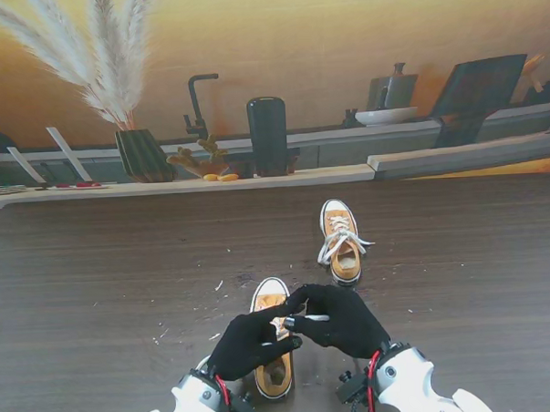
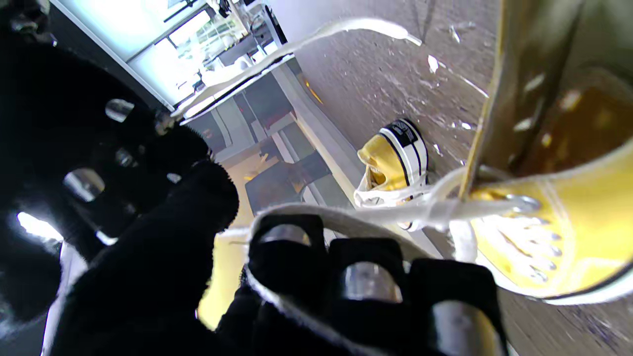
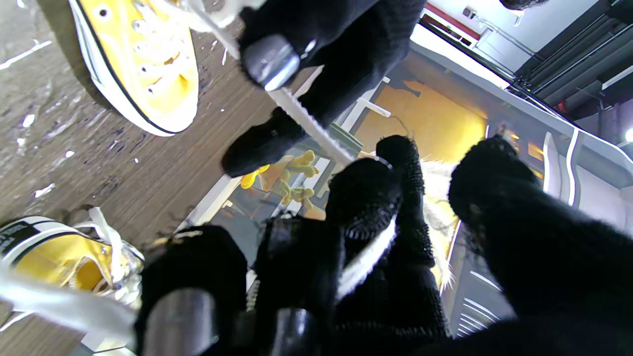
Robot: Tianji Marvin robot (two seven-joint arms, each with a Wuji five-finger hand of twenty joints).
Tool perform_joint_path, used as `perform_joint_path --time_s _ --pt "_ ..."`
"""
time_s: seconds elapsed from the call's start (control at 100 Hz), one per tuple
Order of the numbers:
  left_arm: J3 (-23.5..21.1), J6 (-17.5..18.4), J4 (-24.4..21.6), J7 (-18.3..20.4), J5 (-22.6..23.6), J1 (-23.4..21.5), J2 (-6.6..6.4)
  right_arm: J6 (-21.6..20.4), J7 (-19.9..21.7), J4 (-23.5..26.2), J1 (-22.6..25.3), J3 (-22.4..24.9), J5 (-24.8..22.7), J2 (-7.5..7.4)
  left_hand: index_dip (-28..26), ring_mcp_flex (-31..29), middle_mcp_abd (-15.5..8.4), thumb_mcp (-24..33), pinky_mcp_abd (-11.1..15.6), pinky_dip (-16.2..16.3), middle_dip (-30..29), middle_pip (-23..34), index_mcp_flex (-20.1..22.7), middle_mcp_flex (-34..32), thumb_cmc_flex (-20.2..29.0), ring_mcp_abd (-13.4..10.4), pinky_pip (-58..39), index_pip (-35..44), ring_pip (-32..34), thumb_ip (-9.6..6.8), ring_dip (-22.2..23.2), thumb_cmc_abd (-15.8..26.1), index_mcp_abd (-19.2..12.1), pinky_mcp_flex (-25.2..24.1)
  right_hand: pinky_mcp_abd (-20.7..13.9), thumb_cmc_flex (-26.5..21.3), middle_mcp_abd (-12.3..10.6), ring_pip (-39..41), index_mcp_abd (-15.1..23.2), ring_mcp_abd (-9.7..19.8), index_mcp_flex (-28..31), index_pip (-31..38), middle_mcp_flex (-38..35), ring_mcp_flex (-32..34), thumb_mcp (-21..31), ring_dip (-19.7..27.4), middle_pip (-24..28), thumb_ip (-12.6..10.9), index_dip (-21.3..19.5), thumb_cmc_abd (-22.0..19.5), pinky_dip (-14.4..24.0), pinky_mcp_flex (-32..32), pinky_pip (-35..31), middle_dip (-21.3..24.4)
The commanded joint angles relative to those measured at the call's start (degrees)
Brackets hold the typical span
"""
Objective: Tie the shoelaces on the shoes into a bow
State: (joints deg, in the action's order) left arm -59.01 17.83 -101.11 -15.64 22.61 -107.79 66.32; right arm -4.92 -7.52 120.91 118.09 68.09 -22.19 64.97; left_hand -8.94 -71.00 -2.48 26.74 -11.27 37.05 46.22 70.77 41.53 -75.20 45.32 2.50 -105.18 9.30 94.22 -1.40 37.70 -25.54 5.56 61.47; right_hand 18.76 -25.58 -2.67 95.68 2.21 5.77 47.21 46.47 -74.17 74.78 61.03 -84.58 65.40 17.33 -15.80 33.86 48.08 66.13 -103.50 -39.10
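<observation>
Stand view: nearest, the yellow sneaker [image 1: 273,338] is seen on the table [image 1: 96,287], with the left hand [image 1: 249,344] and right hand [image 1: 344,320] over it, fingers pinched on its white lace [image 1: 315,317]. The lace is judged soft, light and slippery, best gripped near the eyelets. Farther off, a second sneaker [image 1: 341,242] is seen already tied.

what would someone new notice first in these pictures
Two black-gloved hands, left hand and right hand, meet over the near yellow shoe, pinching its white lace. A second yellow shoe lies farther away to the right, laces tied.
</observation>
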Motion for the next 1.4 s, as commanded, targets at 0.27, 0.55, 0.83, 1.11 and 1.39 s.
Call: perform_joint_path --time_s 0.27,0.55,0.83,1.11,1.39 --pt "2.13 2.53 1.87 5.97 -2.60 2.21 -0.68 -1.07 0.55 0.64 0.36 -0.50 -0.56 -0.22 -6.91 -2.01 1.19 -15.32 6.90 -2.13 -0.64 0.87 7.64 -3.02 10.71 -1.43 -14.80 26.35 1.02 0.60 -1.30 9.11 -5.74 1.27 -2.08 -0.85 5.93 3.92 2.68 16.32 -1.11 1.06 -5.10 0.96 1.33 -1.77 0.23 -1.20 1.94 0.55 0.88 1.87 -15.87 -1.03" --pt "-1.42 0.04 -0.39 8.42 -7.09 -0.11 -0.84 -3.67 5.64 -0.65 -0.09 3.04 0.04 -1.18 -25.68 -2.01 0.89 -17.75 5.98 -2.12 -0.30 1.16 4.87 -2.91 9.35 -1.31 -14.80 42.31 1.00 2.57 -1.38 16.48 -2.65 1.21 -3.19 2.46 6.06 4.40 7.97 17.80 4.87 6.01 -6.28 0.99 -0.18 -2.23 0.29 -0.16 4.51 0.97 1.27 2.07 -16.47 -1.61" --pt "-2.64 -3.08 -1.10 7.87 -9.36 -0.47 -0.31 -6.16 17.73 -0.19 -0.49 7.43 -1.64 -3.80 -28.57 -2.00 1.36 -17.80 5.01 -2.15 -0.04 1.16 4.66 -2.85 10.02 -0.29 -14.80 43.55 0.89 2.41 -1.40 16.83 -1.41 1.16 -4.17 5.78 5.73 4.38 8.25 18.47 13.36 5.31 -6.05 1.01 -4.02 -2.36 -0.06 -1.64 3.87 -3.39 1.32 2.13 -16.47 -2.77" --pt "-1.73 -4.78 -1.08 4.36 -10.02 -0.70 0.70 -6.98 17.42 -2.00 -2.12 5.73 -14.47 -4.51 -29.30 -1.99 1.78 -17.90 4.17 -1.87 0.11 1.10 4.58 -2.93 10.44 0.24 -14.80 43.46 0.97 2.45 -1.35 16.93 -0.90 1.12 -3.88 7.01 5.90 2.75 7.26 16.61 13.08 0.91 -3.35 0.91 -3.43 -2.23 -0.89 -2.36 3.29 -4.30 -0.52 1.83 -14.21 -3.92" --pt "-1.35 -3.00 -0.98 1.63 -9.25 -1.57 1.23 -0.98 10.08 -3.00 -2.80 1.23 -31.08 -4.38 -29.30 -1.97 1.79 -18.28 3.70 -1.87 0.20 1.05 4.45 -2.89 10.52 0.49 -14.80 43.18 0.89 2.59 -1.38 17.18 -1.11 1.09 -2.00 9.56 5.61 -1.45 1.29 11.73 3.86 -12.95 2.92 0.68 0.24 -1.67 -0.96 -8.65 1.67 -7.98 -2.38 1.24 -9.56 -5.51"
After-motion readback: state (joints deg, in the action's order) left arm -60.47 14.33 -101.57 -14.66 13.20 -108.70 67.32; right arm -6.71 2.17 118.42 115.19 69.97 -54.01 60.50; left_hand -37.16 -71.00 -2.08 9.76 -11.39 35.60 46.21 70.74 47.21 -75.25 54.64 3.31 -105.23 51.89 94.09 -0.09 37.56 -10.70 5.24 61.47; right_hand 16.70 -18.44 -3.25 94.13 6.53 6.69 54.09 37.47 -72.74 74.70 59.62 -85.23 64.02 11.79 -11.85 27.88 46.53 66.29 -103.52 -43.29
